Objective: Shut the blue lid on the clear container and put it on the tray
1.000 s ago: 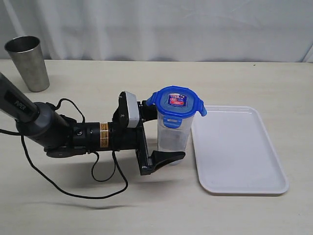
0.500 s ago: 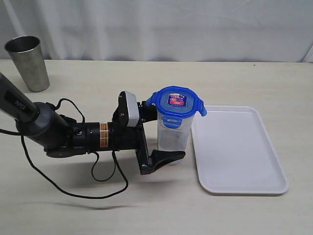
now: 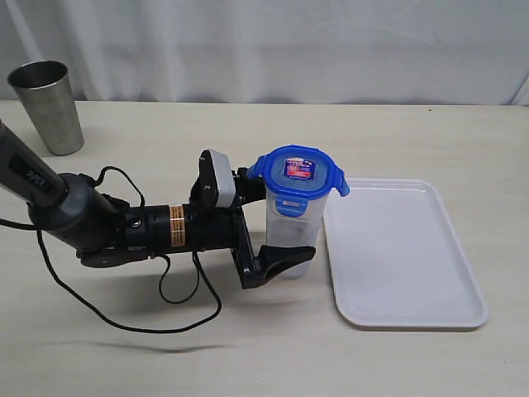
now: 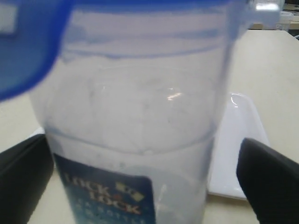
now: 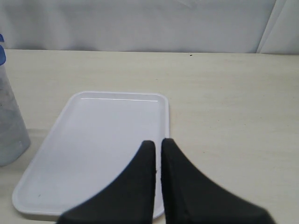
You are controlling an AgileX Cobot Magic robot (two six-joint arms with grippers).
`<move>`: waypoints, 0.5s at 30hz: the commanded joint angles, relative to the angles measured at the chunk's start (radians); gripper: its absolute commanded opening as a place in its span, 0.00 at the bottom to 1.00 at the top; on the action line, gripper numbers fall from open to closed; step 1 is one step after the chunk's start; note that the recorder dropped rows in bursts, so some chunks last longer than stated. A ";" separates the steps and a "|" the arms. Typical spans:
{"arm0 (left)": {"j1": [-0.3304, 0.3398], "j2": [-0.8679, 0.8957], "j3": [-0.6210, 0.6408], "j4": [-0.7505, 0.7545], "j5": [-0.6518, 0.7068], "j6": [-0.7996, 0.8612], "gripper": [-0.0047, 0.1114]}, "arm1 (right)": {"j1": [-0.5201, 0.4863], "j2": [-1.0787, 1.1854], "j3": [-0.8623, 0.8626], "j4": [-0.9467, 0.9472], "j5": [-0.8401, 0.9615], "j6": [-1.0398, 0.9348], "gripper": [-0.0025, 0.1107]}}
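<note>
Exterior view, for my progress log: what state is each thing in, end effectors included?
blue lid: seated on clear container
clear container: upright on table, beside tray
tray: flat, bare
steel cup: upright, far off
left end effector: open, astride container
right end effector: shut, holding nothing

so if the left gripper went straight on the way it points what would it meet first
The tall clear plastic container, capped with its bright blue lid: it stands between the left gripper's open fingers. The flat white tray lies beyond. Remaining gap unclear.
</note>
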 commanded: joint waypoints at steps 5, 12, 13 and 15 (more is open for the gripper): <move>-0.032 0.001 -0.038 -0.025 0.010 -0.018 0.95 | -0.001 -0.005 0.002 0.001 -0.012 0.000 0.06; -0.073 0.001 -0.067 -0.069 0.122 -0.018 0.95 | -0.001 -0.005 0.002 0.001 -0.012 0.000 0.06; -0.073 0.001 -0.067 -0.069 0.143 -0.018 0.95 | -0.001 -0.005 0.002 0.001 -0.012 0.000 0.06; -0.073 0.001 -0.067 -0.069 0.160 -0.018 0.94 | -0.001 -0.005 0.002 0.001 -0.012 0.000 0.06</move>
